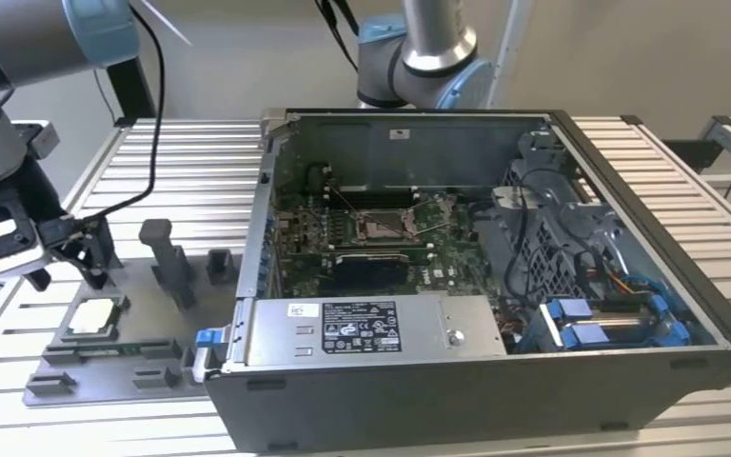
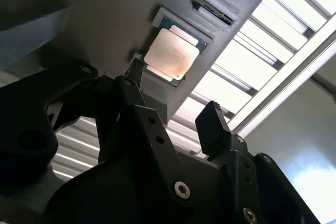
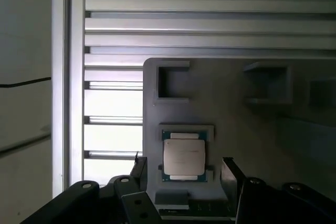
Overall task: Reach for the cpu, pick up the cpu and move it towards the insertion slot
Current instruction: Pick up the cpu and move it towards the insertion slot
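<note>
Gripper [image 1: 71, 274] spread open, nothing held, hovers above fixture tray [image 3: 236, 129]. Cpu [image 3: 184, 156] flat in tray seat, straight ahead of fingertips, roughly centred in gap, clear of both fingers [image 3: 229, 170]. Chip edges square to fingers. Insertion slot [image 1: 379, 226] well apart, inside computer case [image 1: 467, 400]

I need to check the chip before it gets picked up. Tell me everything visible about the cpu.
The cpu is a small flat square chip with a pale metal lid over a green-edged board. It lies flat, lid up, seated in a square pocket of the grey fixture tray, at the exterior view's left. The gripper hangs above it, fingers open, not touching.
</note>
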Robot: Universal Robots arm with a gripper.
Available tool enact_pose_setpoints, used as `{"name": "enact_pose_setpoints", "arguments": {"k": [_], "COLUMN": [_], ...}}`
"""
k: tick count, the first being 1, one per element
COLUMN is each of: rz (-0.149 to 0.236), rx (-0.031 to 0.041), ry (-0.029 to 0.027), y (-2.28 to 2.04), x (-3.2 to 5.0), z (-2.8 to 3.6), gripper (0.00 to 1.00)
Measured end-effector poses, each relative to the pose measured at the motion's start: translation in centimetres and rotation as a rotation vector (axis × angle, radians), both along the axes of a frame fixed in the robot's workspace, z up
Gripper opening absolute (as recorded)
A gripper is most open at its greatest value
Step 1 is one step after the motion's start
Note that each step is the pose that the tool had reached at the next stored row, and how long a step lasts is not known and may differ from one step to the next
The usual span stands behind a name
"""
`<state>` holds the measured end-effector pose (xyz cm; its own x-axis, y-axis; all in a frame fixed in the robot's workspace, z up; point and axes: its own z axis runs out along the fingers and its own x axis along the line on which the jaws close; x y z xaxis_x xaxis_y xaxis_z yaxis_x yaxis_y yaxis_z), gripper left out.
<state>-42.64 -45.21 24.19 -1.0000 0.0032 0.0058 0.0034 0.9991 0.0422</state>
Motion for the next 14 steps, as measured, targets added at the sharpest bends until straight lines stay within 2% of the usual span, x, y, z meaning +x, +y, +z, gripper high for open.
{"name": "enact_pose_setpoints", "arguments": {"k": [14], "rz": [0.004], "rx": [0.0003], "ry": [0.0004], "y": [-0.15], "x": [0.18], "z": [-2.55], "gripper": [1.00]}}
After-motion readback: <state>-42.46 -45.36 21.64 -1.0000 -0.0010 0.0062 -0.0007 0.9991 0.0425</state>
